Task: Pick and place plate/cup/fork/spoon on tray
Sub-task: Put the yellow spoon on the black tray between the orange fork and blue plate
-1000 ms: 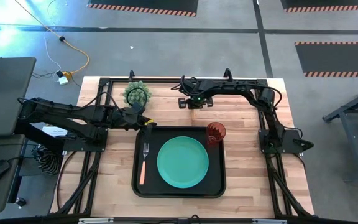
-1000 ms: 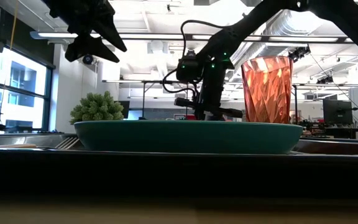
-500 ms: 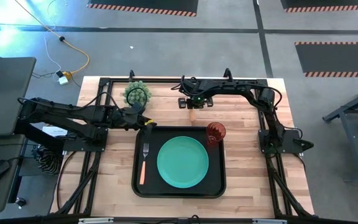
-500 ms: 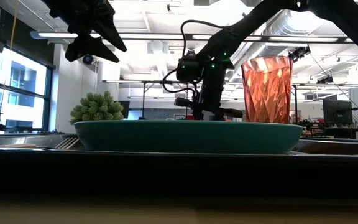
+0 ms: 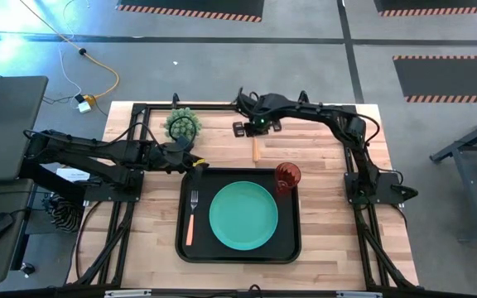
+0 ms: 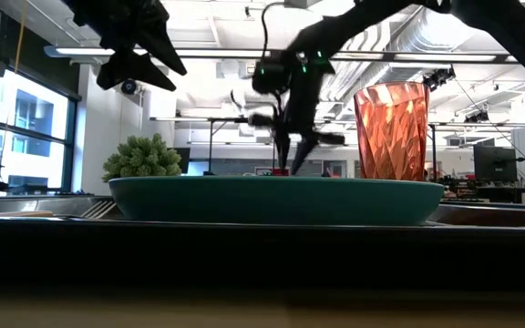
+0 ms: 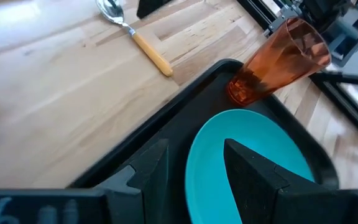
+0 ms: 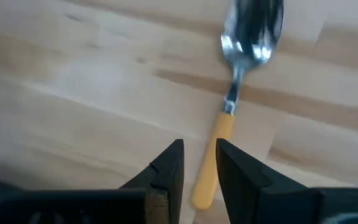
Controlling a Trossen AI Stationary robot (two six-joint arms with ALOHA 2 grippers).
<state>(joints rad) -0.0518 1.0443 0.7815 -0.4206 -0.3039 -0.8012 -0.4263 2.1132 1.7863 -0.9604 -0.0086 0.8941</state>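
The teal plate lies in the middle of the black tray. The fork lies on the tray left of the plate. The red-orange cup stands upright in the tray's far right corner. The spoon lies flat on the wood beyond the tray, its bowl toward the far edge. My right gripper hovers above the spoon, fingers pointing down and slightly apart, touching nothing. My left gripper is open and empty above the tray's far left corner.
A spiky green potted plant stands at the table's far left, beside my left arm. Bare wood lies left and right of the tray. Black frame rails run along the table's far edge and sides.
My right gripper has risen from just above the table and gone toward the far edge and a little left. The spoon stays flat on the wood. My left arm has kept still.
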